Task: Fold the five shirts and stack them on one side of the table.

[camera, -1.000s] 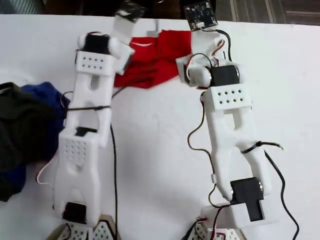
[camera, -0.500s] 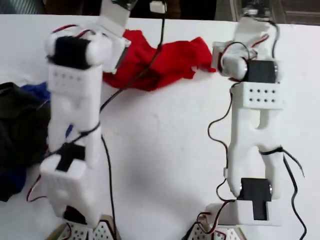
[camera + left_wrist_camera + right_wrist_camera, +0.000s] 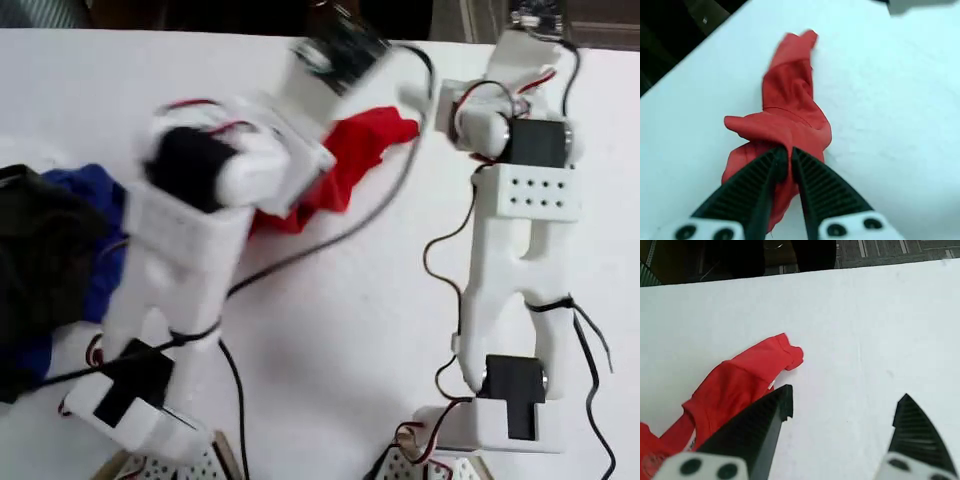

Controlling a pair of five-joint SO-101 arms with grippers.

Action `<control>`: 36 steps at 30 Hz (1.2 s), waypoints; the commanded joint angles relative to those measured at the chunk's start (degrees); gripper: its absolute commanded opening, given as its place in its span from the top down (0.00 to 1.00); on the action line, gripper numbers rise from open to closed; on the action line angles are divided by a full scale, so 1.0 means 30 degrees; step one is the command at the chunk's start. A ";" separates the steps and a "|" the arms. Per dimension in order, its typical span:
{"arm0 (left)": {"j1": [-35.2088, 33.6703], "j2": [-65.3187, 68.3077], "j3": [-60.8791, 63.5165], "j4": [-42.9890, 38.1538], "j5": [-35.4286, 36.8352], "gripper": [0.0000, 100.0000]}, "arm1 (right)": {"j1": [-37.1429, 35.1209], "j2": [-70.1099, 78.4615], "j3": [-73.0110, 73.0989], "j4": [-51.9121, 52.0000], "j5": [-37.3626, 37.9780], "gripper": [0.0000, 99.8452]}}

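A red shirt lies bunched and stretched into a long twist near the table's far edge. My left gripper is shut on one end of the red shirt, with cloth pinched between the black fingers. The left arm leans across the table toward the right, above the shirt. My right gripper stands open over bare white table, just beside the free end of the red shirt, not touching it. The right arm is stretched toward the far right edge.
A blue shirt and a black shirt lie heaped at the left edge of the table. Beyond the far edge is dark floor. Loose arm cables hang over the table's middle.
The left arm has swung right and risen, pulling the red shirt into a narrow twist. The right arm moved right, off the shirt, toward the far edge.
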 commanded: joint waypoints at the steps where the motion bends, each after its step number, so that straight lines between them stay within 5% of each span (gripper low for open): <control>1: 0.0029 -0.0850 0.1773 -0.1436 0.0059 0.97 | 0.1070 -0.0220 -0.1289 0.0103 -0.0205 0.68; 11: -0.5538 -0.1670 0.1978 0.0293 0.0059 0.97 | 0.1275 -0.0220 -0.1348 0.0073 -0.0234 0.68; 17: -0.9231 -0.5333 -0.1597 -0.0879 0.0029 0.97 | 0.1187 -0.0220 -0.1348 0.0073 -0.0234 0.68; 26: -0.9319 -0.8440 -0.4938 -0.3722 -0.0029 0.97 | 0.1158 -0.0220 -0.1348 0.0073 -0.0234 0.68; 33: -0.8967 -0.7590 -0.1568 -0.4542 0.0059 0.97 | 0.1128 -0.0220 -0.1348 0.0103 -0.0234 0.68; 36: -0.7150 -0.7004 0.0044 -0.5538 0.0059 0.97 | 0.1128 -0.0220 -0.1348 0.0103 -0.0234 0.68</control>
